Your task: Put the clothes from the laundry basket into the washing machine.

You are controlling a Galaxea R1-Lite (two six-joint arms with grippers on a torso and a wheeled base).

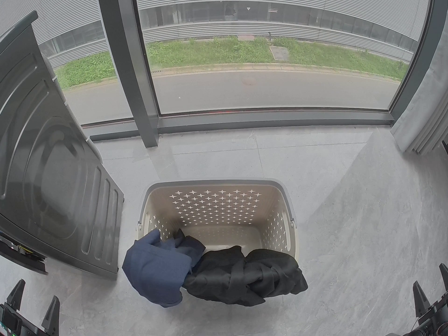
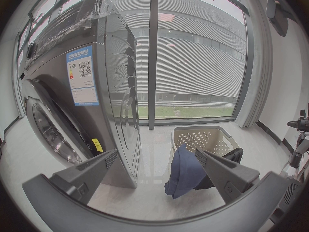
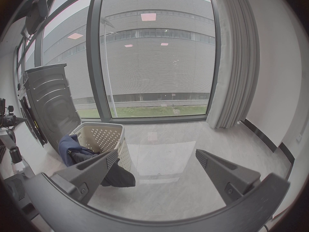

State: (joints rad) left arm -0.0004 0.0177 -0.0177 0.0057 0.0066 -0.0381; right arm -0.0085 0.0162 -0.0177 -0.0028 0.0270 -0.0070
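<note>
Beige perforated plastic laundry basket (image 1: 219,201) on floor | navy cloth garment (image 1: 156,267) and crumpled black garment (image 1: 245,274) draped over near rim, black one lying left-right | left pincer (image 1: 36,292), right pincer (image 1: 429,276) both released, empty

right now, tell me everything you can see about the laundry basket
The laundry basket is a beige, plastic-looking rectangular tub with rounded corners, its walls pierced by star-shaped holes. It stands upright on the pale floor before the window, just right of the washing machine. A blue garment and a black garment hang over its near rim; the bottom behind them looks bare.
</note>
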